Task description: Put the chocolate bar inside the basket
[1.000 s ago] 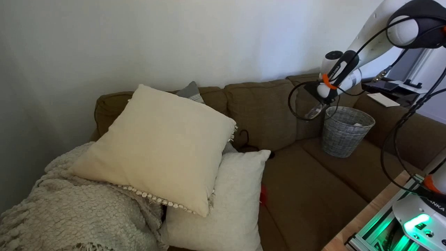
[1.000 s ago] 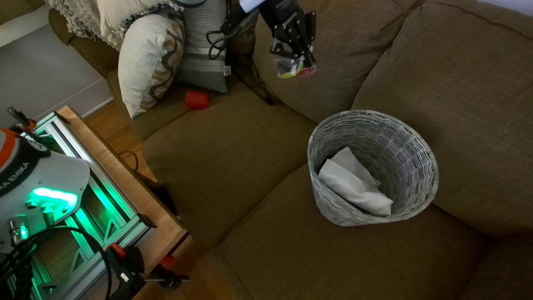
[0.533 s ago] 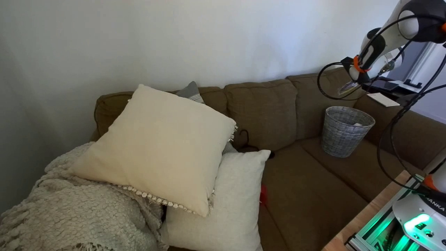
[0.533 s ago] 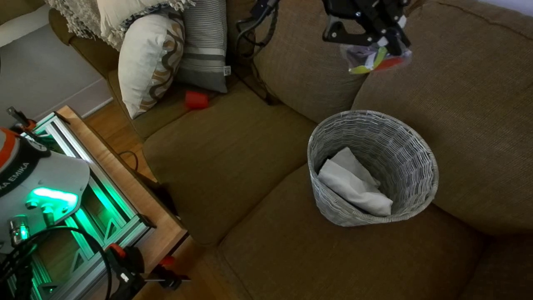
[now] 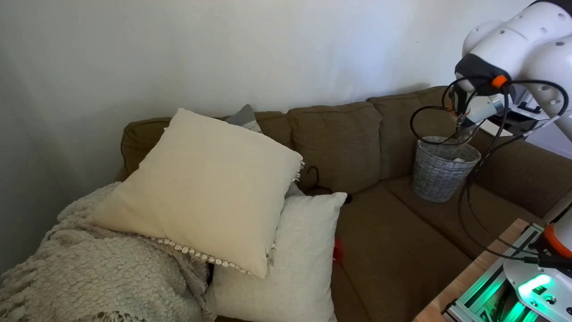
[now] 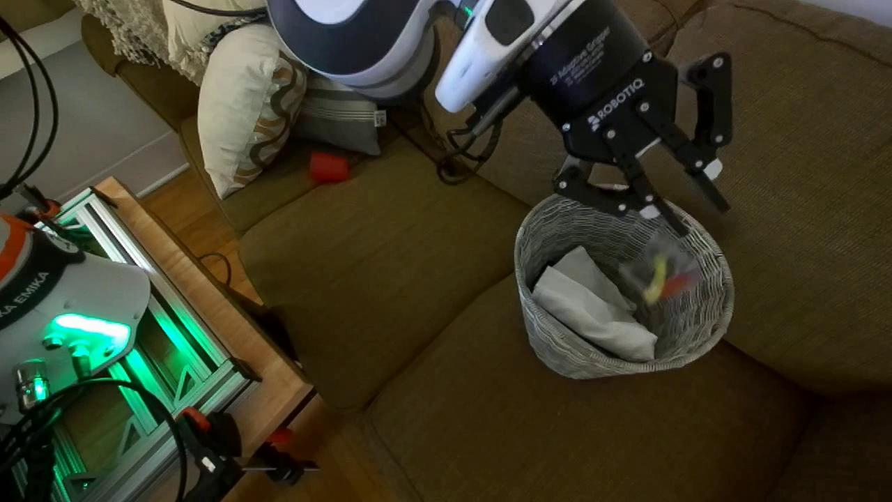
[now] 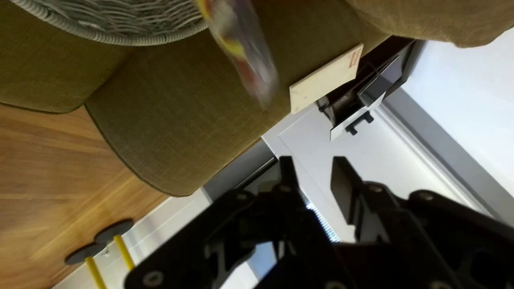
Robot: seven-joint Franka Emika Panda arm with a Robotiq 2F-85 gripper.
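Our claw [image 6: 704,221] hangs released, fingers parted — and we see the clear packet [image 6: 660,273], yellow and red in a blur, loose in midair below the fingertips, over the basket [image 6: 550,345]!

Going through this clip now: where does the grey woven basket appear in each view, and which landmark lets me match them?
In an exterior view: grey woven basket right of centre, about mid-height.
In an exterior view: grey woven basket right of centre, larger, its inside showing.
Wrist view: grey woven basket left of centre, cut off by the top edge.
Shared landmark: the brown couch, in all three.
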